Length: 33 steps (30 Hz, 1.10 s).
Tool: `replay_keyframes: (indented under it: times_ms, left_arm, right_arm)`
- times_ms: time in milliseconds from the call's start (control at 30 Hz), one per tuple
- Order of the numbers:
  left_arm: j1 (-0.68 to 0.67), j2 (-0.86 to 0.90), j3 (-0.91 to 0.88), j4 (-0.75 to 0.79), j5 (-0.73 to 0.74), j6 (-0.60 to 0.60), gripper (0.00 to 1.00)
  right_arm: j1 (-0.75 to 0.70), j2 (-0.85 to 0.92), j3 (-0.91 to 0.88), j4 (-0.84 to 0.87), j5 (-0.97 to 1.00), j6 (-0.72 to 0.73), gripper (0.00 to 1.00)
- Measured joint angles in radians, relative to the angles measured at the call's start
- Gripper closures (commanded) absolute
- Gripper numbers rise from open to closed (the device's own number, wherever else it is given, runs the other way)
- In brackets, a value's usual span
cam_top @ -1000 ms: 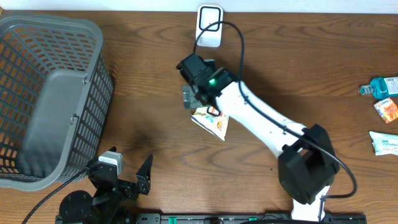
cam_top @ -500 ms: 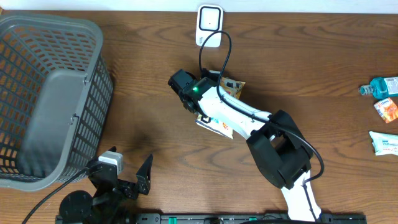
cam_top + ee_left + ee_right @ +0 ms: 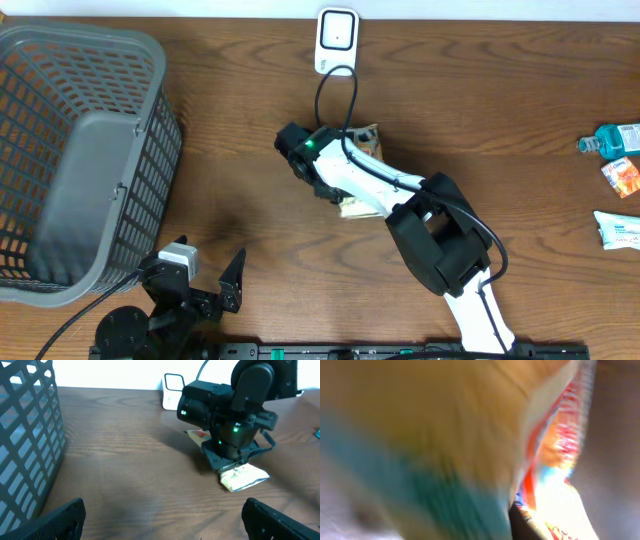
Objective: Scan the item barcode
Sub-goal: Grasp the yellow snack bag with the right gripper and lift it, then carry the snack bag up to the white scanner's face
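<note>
The item is a crinkled snack packet (image 3: 356,207), yellowish with red and orange print, lying on the wooden table below the white barcode scanner (image 3: 337,40). My right gripper (image 3: 322,182) points down onto it and is shut on the packet. In the left wrist view the packet (image 3: 243,476) sticks out from under that gripper (image 3: 226,458). The right wrist view is filled by a blurred close-up of the packet (image 3: 470,435); its own fingers are hidden. My left gripper (image 3: 210,272) rests open at the front left, with nothing between its fingers (image 3: 55,521).
A large grey plastic basket (image 3: 165,95) fills the left side of the table. At the far right edge lie a blue bottle (image 3: 612,138), a small orange packet (image 3: 622,177) and a white tube (image 3: 620,228). The right gripper camera's black cable loops over the right arm.
The right arm has folded in and its gripper has come down on the packet and closed. The packet has shifted a little under it. The left arm has not moved.
</note>
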Motion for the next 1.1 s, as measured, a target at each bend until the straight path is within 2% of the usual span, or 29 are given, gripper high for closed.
replay_keyframes:
  times_ms: [133,233,367,467,733,933,1000,1100]
  left_arm:
    - [0.000,0.000,0.000,0.000,0.000,0.000,0.02]
    - [0.000,0.000,0.000,0.000,0.000,0.000,0.02]
    - [0.000,0.000,0.000,0.000,0.000,0.000,0.02]
    - [0.000,0.000,0.000,0.000,0.000,0.000,0.02]
    - [0.000,0.000,0.000,0.000,0.000,0.000,0.02]
    - [0.000,0.000,0.000,0.000,0.000,0.000,0.02]
    - [0.000,0.000,0.000,0.000,0.000,0.000,0.02]
    - [0.000,0.000,0.000,0.000,0.000,0.000,0.02]
  right_arm:
    - [-0.020,-0.007,0.017,-0.024,-0.079,-0.103,0.99]
    - [-0.063,-0.025,0.039,-0.037,-0.241,-0.241,0.99]
    - [-0.151,-0.073,0.064,-0.060,-0.671,-0.538,0.99]
    - [-0.216,-0.107,0.065,-0.157,-0.977,-0.775,0.99]
    - [-0.360,-0.130,0.064,-0.359,-1.493,-1.258,0.99]
    - [-0.374,-0.131,0.064,-0.479,-1.752,-1.422,0.99]
    - [-0.374,-0.131,0.064,-0.536,-1.815,-1.421,0.99]
    - [-0.373,-0.131,0.064,-0.581,-1.868,-1.345,0.99]
